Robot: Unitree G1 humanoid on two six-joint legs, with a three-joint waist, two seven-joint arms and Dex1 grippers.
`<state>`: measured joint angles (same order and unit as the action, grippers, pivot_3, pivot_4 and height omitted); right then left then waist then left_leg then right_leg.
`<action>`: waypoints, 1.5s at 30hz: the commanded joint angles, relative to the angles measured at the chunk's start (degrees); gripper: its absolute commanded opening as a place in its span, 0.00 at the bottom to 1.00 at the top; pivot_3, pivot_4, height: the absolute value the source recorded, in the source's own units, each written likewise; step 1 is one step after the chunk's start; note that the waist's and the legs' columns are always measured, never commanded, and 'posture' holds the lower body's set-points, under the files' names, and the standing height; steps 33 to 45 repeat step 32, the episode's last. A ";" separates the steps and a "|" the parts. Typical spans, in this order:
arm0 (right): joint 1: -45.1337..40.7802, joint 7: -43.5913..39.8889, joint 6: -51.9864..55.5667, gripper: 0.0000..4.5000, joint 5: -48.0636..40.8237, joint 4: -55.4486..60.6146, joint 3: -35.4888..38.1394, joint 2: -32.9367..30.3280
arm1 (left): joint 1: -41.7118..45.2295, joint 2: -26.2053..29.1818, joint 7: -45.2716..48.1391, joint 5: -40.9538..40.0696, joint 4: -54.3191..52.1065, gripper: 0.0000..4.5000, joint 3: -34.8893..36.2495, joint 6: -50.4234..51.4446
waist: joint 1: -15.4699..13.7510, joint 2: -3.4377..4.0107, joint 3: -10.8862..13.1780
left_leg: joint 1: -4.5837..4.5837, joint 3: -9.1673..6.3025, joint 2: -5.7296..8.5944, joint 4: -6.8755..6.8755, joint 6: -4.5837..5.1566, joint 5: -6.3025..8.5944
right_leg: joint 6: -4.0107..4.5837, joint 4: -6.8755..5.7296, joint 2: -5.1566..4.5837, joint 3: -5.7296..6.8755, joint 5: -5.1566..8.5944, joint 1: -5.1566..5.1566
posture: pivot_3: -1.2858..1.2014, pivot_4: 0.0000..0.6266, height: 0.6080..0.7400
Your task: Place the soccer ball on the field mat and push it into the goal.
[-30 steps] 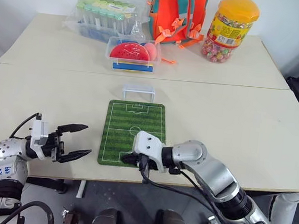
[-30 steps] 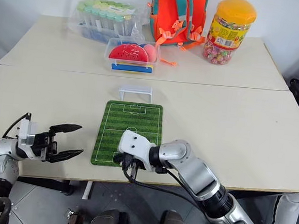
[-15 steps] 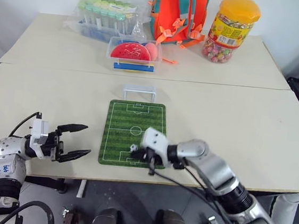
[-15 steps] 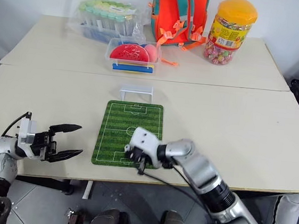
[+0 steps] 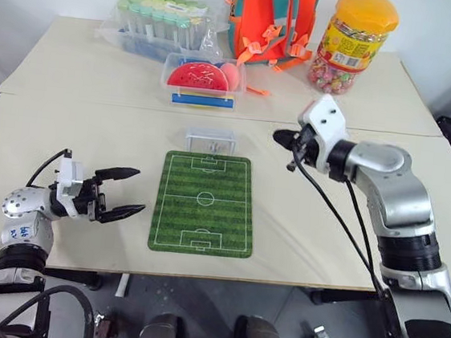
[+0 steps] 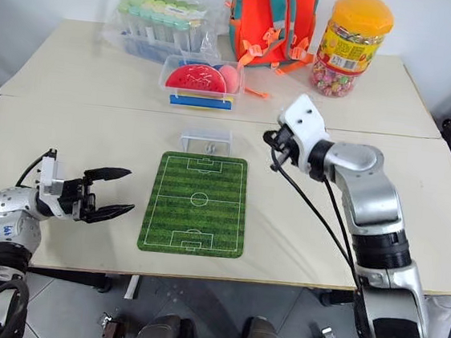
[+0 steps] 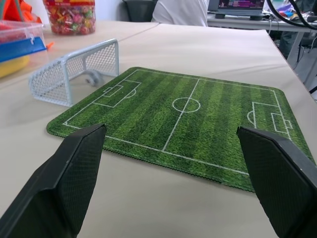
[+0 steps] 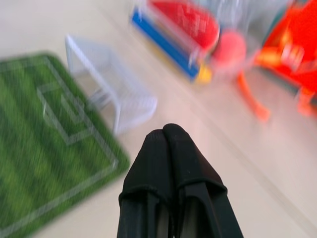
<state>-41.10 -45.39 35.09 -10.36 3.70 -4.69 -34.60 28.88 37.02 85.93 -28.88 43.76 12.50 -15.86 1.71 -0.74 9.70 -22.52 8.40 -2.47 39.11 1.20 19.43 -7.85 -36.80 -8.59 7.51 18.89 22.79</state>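
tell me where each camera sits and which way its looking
Head stereo pair: high, looking forward and down over the field mat, the goal, both arms.
Left wrist: low beside the mat, looking across it between the open left gripper fingers to the goal, soccer ball inside.
Right wrist: above the table, past the shut right gripper to the goal.
Shared: mat and goal in all.

No word or number can be made out for certain; the candy jar (image 5: 353, 44) carries a red and yellow label with print too small to read; the left arm's grey joint housing (image 5: 15, 232) bears blue marks, perhaps digits, which stay unreadable.
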 commanded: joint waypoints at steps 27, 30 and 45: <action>35.15 -24.26 -23.76 1.00 -16.48 -3.15 21.69 -12.51 | -2.43 7.82 -6.69 4.80 -3.08 1.00 4.34 7.30 | -0.26 -0.07 0.05 | 0.36 -0.02 -0.13 0.14 0.04 0.02 | 0.02 0.32 0.01 -0.17 -0.02 -0.31 | 0.52 0.24 1.00; 36.14 -23.67 -23.68 1.00 -17.03 -2.85 22.28 -12.67 | -3.63 7.70 -5.80 4.31 -4.53 1.00 4.32 7.90 | -0.29 -0.07 0.05 | 0.35 -0.02 -0.13 0.14 0.04 0.02 | 0.02 0.31 0.01 -0.17 -0.02 -0.31 | 0.52 0.24 1.00; 37.08 -23.73 -23.16 1.00 -17.32 -1.94 22.19 -13.01 | -4.32 7.57 -3.65 3.27 -5.52 1.00 4.46 8.22 | -0.30 -0.07 0.05 | 0.35 -0.02 -0.13 0.14 0.04 0.02 | 0.02 0.30 0.00 -0.17 -0.02 -0.31 | 0.52 0.24 1.00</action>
